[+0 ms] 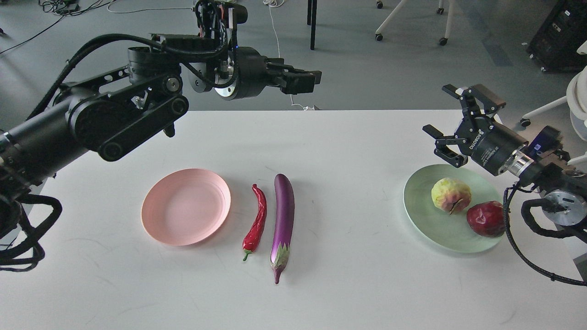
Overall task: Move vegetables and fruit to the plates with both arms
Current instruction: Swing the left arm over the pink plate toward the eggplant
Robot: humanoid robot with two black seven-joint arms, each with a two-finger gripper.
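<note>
The purple eggplant (pixel 283 215) and the red chili (pixel 257 220) lie side by side on the white table, just right of the empty pink plate (pixel 185 206). The mint green plate (pixel 422 215) at the right holds the yellow-green fruit (pixel 451 195) and the dark red fruit (pixel 486 218). My left gripper (pixel 312 80) is raised high over the table's far edge, pointing right, empty; its fingers overlap in this view. My right gripper (pixel 447 121) is open and empty, held above the green plate's far left rim.
The white table (pixel 348 284) ends at a far edge near the left gripper. Beyond it the grey floor holds chair legs (pixel 312 27), a white cable (pixel 279 59) and a black cabinet (pixel 557 34) at the far right.
</note>
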